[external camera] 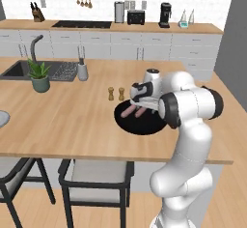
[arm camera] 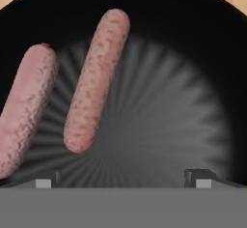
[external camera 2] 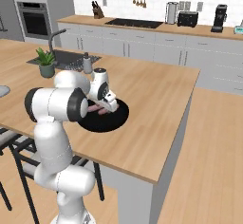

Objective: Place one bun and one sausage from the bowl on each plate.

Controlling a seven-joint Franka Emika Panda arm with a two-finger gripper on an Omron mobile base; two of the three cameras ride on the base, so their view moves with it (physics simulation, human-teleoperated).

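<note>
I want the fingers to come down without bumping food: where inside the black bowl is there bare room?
The bare patch is the bowl's floor to the right of the nearer sausage in the hand view, out to the rim. The left side is crowded: the second sausage lies close beside the first.

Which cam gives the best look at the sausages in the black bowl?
Hand view: both sausages lie side by side, unobstructed, in the bowl. Left base view shows them small, partly behind the arm; right base view shows just parts of both.
</note>
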